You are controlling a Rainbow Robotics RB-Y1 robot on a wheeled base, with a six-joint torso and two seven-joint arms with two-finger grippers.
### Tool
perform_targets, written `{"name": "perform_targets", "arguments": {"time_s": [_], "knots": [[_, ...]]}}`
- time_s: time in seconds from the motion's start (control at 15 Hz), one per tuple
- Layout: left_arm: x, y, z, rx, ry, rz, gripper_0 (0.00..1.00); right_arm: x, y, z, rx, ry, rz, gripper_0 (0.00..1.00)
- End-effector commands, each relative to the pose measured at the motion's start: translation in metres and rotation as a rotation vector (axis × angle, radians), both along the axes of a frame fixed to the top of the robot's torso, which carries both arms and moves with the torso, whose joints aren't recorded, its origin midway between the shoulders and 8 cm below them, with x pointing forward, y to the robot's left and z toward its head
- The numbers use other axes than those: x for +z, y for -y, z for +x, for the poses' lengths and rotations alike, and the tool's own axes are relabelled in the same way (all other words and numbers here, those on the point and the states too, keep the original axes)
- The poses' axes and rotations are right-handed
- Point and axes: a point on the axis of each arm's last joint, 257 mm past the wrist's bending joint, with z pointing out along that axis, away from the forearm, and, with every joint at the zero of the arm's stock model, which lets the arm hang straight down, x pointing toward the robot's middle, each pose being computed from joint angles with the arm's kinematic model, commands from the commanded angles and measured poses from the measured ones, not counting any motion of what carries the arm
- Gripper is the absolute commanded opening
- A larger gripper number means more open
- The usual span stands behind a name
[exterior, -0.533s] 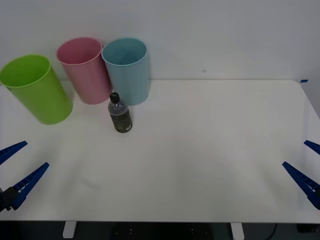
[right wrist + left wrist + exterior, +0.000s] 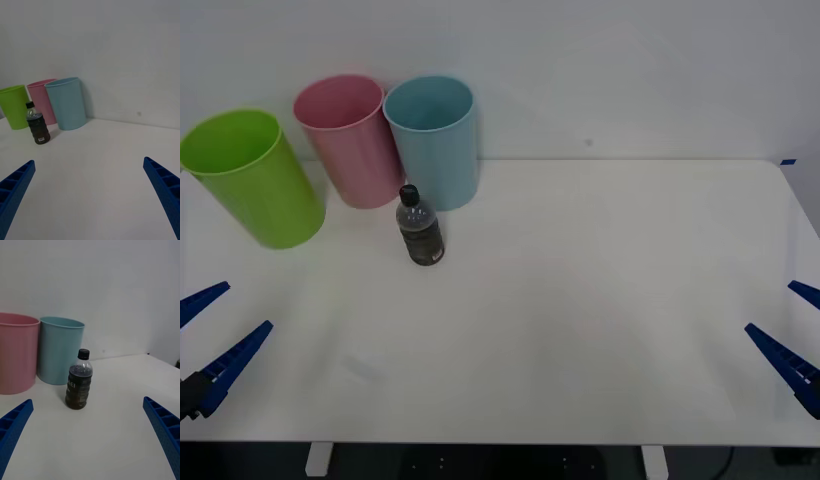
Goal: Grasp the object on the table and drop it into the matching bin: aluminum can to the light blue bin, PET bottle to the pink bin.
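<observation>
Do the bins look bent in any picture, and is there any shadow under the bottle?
Front view: the lime green bin and the tall pink plastic bin lean outward, a lens effect. Left wrist view: the small clear bottle with a black cap stands straight, with only a faint soft shadow on the white table.

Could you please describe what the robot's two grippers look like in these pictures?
The left gripper and right gripper each have two bright blue, ribbed fingers tapering to pointed tips. A black mount shows at the left one's base.
</observation>
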Motion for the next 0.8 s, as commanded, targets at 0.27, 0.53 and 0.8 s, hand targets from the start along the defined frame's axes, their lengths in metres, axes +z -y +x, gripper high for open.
{"name": "perform_targets", "arguments": {"time_s": [0.27, 0.53, 0.8], "knots": [[-0.020, -0.006, -0.001, 0.052, -0.049, 0.005, 1.00, 0.000, 0.000, 0.000, 0.000, 0.000, 0.000, 1.00], [-0.036, -0.016, 0.011, 0.128, -0.074, 0.037, 1.00, 0.000, 0.000, 0.000, 0.000, 0.000, 0.000, 1.00], [-0.049, 0.000, 0.025, 0.117, -0.092, 0.083, 1.00, 0.000, 0.000, 0.000, 0.000, 0.000, 0.000, 1.00]]}}
